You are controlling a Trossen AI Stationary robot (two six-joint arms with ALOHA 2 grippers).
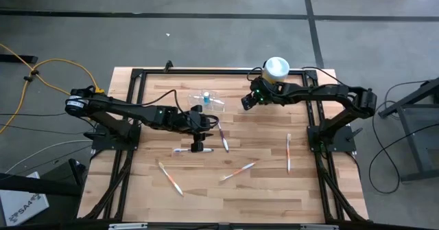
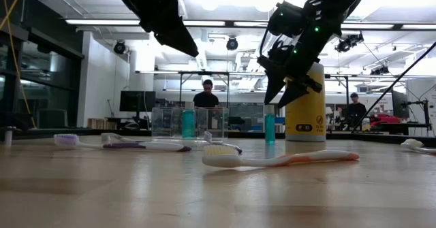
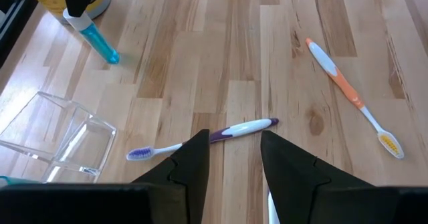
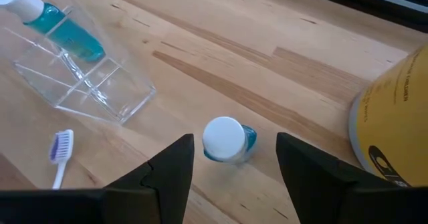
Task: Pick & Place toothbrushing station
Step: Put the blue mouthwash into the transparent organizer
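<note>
**Two hands hovering open, nothing picked yet**

I am holding my right hand (image 4: pixel 234 167) spread wide and empty above a small teal bottle (image 4: pixel 229 140) standing beside the yellow canister (image 4: pixel 394 117), lining up for a grasp. My left hand (image 3: pixel 233 158), also parted and empty, is hanging over the purple toothbrush (image 3: pixel 200 138). The toothbrushing station (image 1: pixel 204 98) is sitting on the surface (image 1: pixel 274 189) between them, already housing one teal bottle (image 4: pixel 67 33).
</note>
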